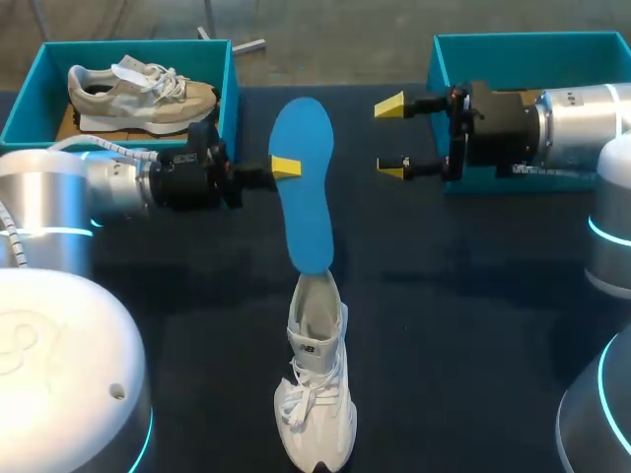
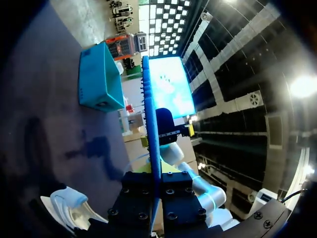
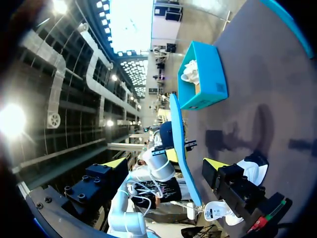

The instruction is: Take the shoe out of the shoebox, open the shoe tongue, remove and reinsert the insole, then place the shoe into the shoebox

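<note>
Left gripper (image 1: 284, 168) pinched the long blue foam insole (image 1: 304, 187) mid-length, its long axis aimed down at the white laced sneaker's (image 1: 317, 394) collar on the table (right gripper (image 1: 390, 138) spread, just beside the insole).

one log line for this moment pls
step: insole handling | left end effector: shut on blue insole, lower end at white shoe opening | right end effector: open, empty | shoe: on table

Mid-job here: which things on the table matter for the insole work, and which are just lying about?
In the job: blue insole in left gripper; white shoe; open right gripper; right box, probably.
Lying about: beige shoe in the left box.
</note>
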Tool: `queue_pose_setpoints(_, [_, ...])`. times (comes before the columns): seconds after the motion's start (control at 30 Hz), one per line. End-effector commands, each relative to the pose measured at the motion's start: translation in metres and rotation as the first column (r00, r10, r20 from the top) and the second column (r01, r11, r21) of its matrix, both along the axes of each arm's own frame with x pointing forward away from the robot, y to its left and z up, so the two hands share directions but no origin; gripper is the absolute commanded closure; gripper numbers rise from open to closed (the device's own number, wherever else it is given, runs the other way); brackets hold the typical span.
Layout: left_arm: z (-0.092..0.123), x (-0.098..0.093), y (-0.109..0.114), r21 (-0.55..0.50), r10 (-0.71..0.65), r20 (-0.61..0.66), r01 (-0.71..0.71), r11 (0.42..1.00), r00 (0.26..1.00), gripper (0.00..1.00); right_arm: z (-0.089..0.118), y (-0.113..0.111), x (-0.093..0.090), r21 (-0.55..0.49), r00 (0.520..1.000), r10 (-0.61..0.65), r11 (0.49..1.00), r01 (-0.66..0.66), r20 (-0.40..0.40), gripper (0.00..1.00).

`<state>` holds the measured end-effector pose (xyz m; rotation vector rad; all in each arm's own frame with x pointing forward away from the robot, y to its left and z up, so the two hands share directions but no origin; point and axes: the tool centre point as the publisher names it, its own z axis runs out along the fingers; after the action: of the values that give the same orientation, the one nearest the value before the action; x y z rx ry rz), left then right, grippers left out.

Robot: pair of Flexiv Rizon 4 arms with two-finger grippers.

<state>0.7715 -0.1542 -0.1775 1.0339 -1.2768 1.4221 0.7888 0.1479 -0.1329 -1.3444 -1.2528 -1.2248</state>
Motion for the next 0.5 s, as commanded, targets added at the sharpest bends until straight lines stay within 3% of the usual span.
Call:
queue_pose_setpoints(0.03, [-0.002, -0.001, -0.002, -0.002, 0.002, -0.021, -0.002, 1.0, 1.0, 1.0, 0.0, 0.001, 0.0, -0.001, 1.0, -0.002, 1.0, 0.002, 0.0, 0.0])
queue_pose_setpoints(0.5, [-0.014, 0.0, -0.009, 0.007, 0.031, -0.187, -0.03, 1.0, 0.982, 1.0, 0.0, 0.001, 0.0, -0.001, 1.0, -0.002, 1.0, 0.002, 0.0, 0.0])
